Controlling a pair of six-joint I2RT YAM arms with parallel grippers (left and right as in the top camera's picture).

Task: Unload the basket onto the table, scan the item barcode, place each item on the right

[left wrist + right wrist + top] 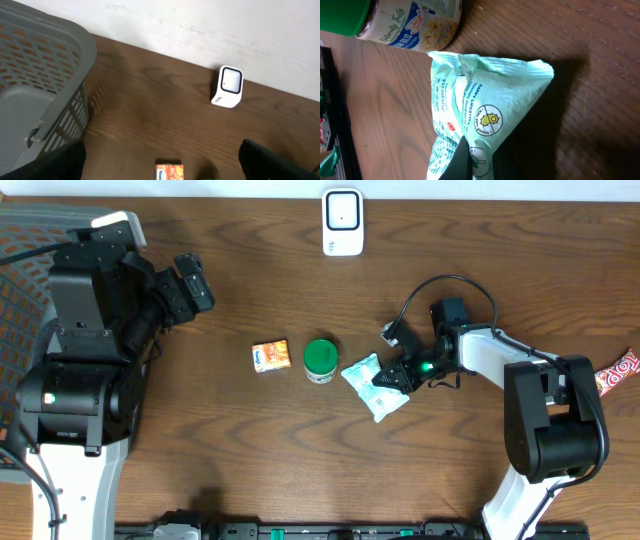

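Grasp made: your right gripper (398, 373) pinches packet (368, 388) middle, packet flat on counter (250, 450). Left gripper (192, 283) spread, idle. You have lift, carry to scanner (342, 222), barcode pass left.

One each: scanner (342, 220), jar (320, 360), packet (368, 385), box (271, 356), basket (50, 107), candy bar (618, 372)

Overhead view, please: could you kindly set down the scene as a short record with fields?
Right tool: shut on the mint-green wipes packet, which lies on the table
Left tool: open, holding nothing, near the grey basket
Scanner: white, upright at the table's far edge
Beside the packet: green-lidded jar, then orange box
Right edge: candy bar
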